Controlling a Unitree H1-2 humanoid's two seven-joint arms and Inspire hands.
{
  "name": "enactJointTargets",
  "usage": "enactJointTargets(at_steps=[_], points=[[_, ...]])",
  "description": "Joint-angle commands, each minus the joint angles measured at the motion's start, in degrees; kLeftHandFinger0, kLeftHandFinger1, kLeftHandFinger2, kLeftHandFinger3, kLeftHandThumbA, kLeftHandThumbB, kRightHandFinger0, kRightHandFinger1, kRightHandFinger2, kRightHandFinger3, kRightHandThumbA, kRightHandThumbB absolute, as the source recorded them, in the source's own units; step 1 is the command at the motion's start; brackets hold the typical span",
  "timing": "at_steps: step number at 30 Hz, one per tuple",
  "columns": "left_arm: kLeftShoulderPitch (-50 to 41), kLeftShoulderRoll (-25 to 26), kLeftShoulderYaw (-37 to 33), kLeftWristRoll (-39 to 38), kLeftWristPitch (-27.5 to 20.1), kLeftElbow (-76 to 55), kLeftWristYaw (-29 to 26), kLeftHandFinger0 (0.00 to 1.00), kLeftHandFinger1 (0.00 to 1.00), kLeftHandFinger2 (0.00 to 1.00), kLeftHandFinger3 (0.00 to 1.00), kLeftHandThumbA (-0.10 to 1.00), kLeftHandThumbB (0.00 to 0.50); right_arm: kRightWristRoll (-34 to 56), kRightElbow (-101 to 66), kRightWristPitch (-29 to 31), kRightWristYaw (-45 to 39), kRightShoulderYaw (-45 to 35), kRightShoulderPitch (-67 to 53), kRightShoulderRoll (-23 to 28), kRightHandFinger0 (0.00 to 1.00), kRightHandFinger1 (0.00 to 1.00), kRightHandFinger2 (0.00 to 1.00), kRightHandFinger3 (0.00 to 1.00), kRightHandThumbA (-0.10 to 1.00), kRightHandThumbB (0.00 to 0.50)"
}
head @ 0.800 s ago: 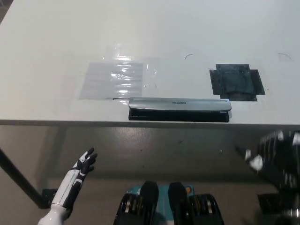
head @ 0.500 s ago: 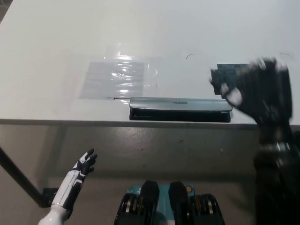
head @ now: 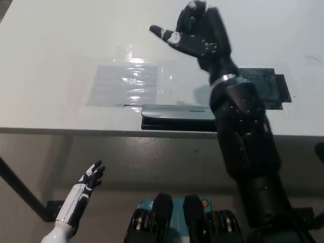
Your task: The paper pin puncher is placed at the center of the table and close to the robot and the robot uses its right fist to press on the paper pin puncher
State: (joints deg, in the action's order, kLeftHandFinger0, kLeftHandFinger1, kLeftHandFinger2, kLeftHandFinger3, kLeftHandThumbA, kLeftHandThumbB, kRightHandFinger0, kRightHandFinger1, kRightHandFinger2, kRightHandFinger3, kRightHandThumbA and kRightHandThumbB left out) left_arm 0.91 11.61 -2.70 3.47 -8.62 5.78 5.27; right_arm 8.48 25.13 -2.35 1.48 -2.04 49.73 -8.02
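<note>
Step in hand: approach. The right hand (head: 195, 31) is raised over the tabletop (head: 61, 40), beyond the puncher (head: 177, 117) and not in contact with it. Its fingers (head: 163, 33) are curled into a fist, only the thumb extended toward picture left, and nothing is held.

Puncher position: it lies flat along the near edge of the tabletop, below and nearer the robot than the right fingers. The right forearm (head: 243, 131) crosses in front of its right end and hides that end. The visible part is a long silver bar on a dark base, parallel to the table edge.

Other items: a clear plastic sheet (head: 129, 83) lies on the tabletop to the left of and below the right fingers, its near edge just beside the puncher's left end. A dark patch (head: 266, 81) lies on the tabletop to the right of the right fingers, partly behind the forearm.

The left hand (head: 91, 176) rests below the table edge, well apart from the work, fingers spread and empty.

Next move, as judged: keep the right fingers in a fist, draw the hand back toward the robot until it is over the silver bar, then lower it and press down. Pressing near the middle of the bar should keep the puncher from tipping off the near edge.
</note>
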Motion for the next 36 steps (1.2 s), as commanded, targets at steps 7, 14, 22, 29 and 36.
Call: enactJointTargets(at_steps=[7, 14, 22, 29, 36], points=[[1.15, 0.65, 0.16, 0.14, -1.88, -1.99, 0.57, 1.0, 1.0, 1.0, 1.0, 1.0, 0.22, -1.44, 15.1, 9.45, 2.3, -0.79, 3.63, -1.37, 0.0, 0.03, 0.27, 0.13, 1.0, 0.197], [1.66, 0.89, 0.31, 0.16, -1.96, -1.83, 0.6, 1.0, 1.0, 1.0, 1.0, 1.0, 0.213, -1.27, 20.29, 14.26, 1.59, -1.34, 0.23, -0.67, 0.0, 0.06, 0.31, 0.22, 1.0, 0.189], [0.79, 0.75, -0.05, 0.49, -1.92, -1.68, 0.61, 1.0, 1.0, 1.0, 1.0, 1.0, 0.203, -2.77, 25.24, 16.13, 2.32, -0.61, -4.46, 0.26, 0.0, 0.15, 0.43, 0.4, 1.0, 0.181], [-0.04, 0.65, -0.3, 0.72, -2.34, -1.6, 0.6, 1.0, 1.0, 1.0, 1.0, 1.0, 0.212, -1.89, 39.11, 23.15, 1.8, -1.49, -7.61, -0.81, 0.0, 0.09, 0.31, 0.19, 1.0, 0.171], [-2.52, 0.33, -0.64, 0.39, -2.8, -1.91, 0.84, 1.0, 1.0, 1.0, 1.0, 1.0, 0.211, -2.85, 50.15, 24.89, 3.25, -1.0, -12.52, -0.8, 0.0, 0.0, 0.2, 0.07, 1.0, 0.155]])
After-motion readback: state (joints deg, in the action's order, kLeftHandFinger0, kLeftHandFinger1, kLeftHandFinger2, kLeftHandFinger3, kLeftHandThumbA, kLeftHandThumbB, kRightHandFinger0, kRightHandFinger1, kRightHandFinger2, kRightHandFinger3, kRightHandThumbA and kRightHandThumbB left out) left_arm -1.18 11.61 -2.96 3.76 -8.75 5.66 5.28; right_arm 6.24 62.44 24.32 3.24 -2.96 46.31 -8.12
